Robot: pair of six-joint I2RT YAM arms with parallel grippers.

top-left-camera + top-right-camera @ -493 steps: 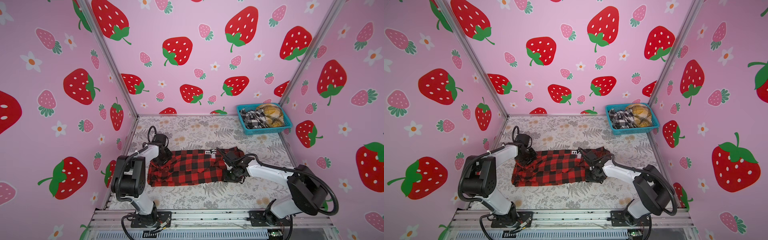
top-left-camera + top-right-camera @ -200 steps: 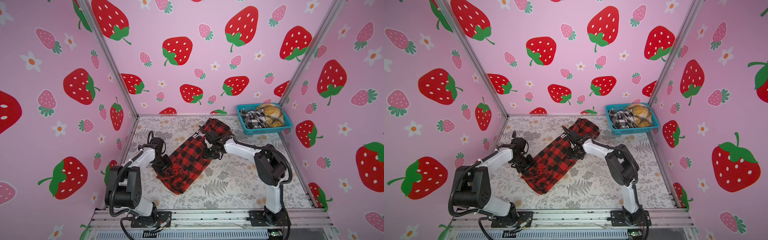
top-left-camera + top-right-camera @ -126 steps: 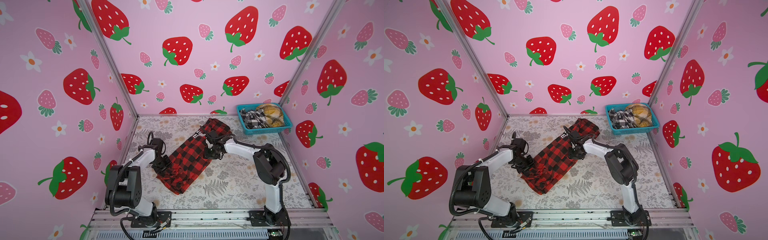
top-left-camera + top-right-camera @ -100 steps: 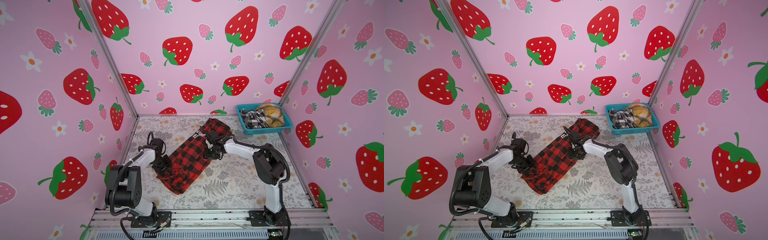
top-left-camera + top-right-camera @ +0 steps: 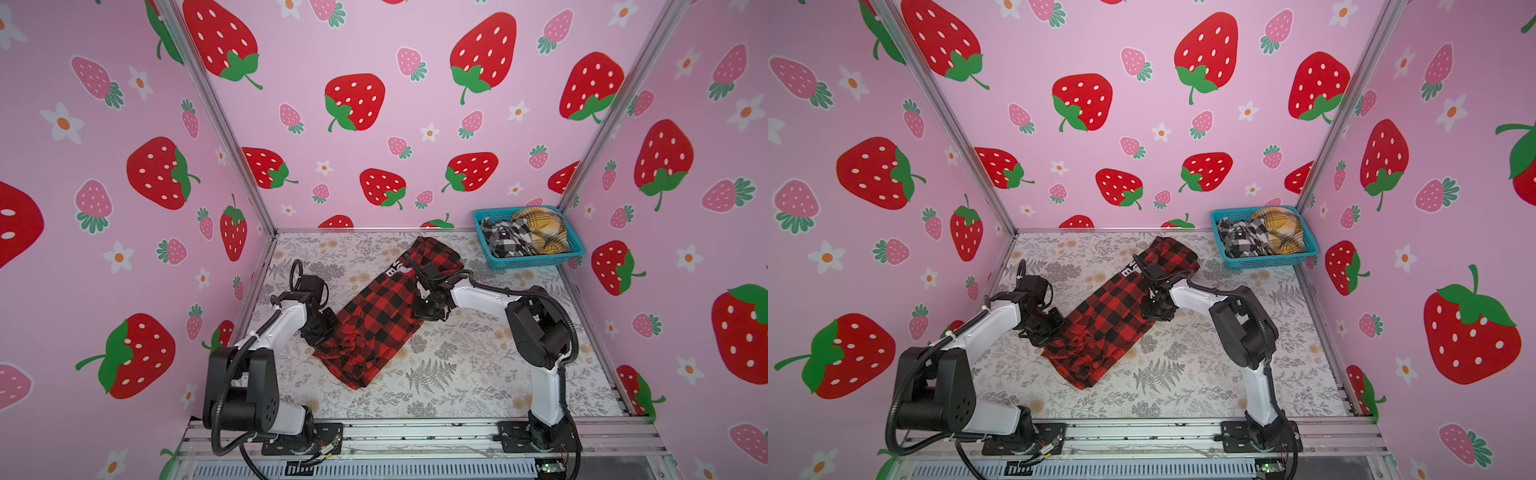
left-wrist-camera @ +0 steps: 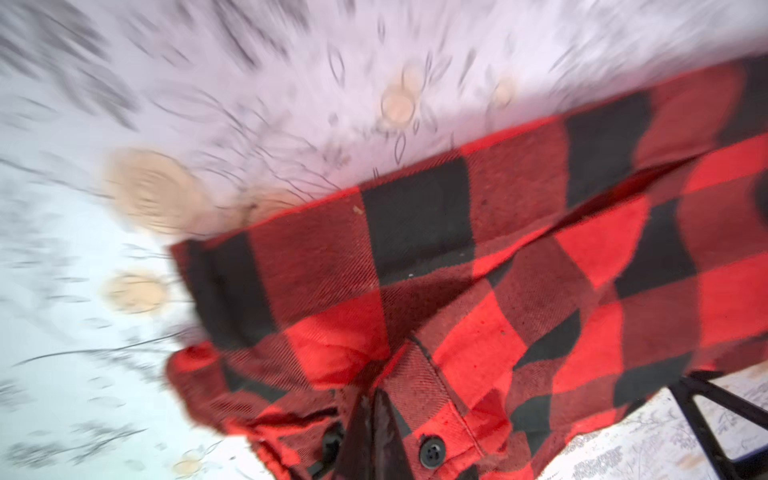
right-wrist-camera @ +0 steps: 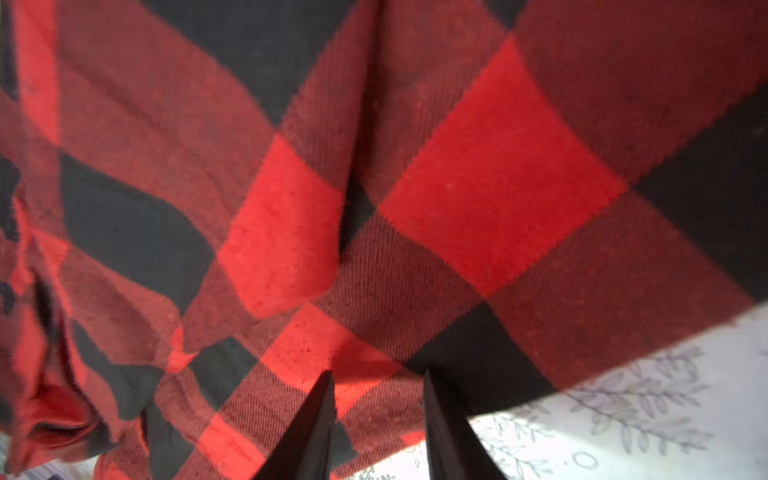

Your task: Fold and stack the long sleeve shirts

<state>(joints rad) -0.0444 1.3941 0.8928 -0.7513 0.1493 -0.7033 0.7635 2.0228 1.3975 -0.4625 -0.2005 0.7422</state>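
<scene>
The red-and-black buffalo check shirt (image 5: 374,316) (image 5: 1108,320) lies slantwise across the middle of the tabletop (image 5: 457,374). It forms a long, roughly folded band. Its far end reaches toward the back wall and its rumpled near end is bunched into soft creases. White block letters (image 5: 395,270) show at the far left edge of the band, partly covered. The table surface is a pale cloth printed with grey ferns and tan blossoms. The left gripper (image 5: 319,330) (image 5: 1044,332) sits at the shirt's near-left edge. In the left wrist view its dark tapered fingers meet in a single wedge (image 6: 374,399), pinched onto a fold of twill-weave flannel (image 6: 498,270) beside a round black button (image 6: 432,451). The table behind it is blurred. The right gripper (image 5: 428,309) (image 5: 1156,311) is at the opposite long edge, further back. In the right wrist view (image 7: 376,378) its two pointed black fingers (image 7: 311,428) stand apart, with checked cloth (image 7: 457,187) and a sliver of table showing between them. In the far right corner, well apart from the shirt, a turquoise mesh plastic basket (image 5: 536,262) (image 5: 1271,262) holds a crumpled black-and-white check shirt (image 5: 505,241) and, beside it, a mounded mustard-yellow plaid shirt (image 5: 540,230).
</scene>
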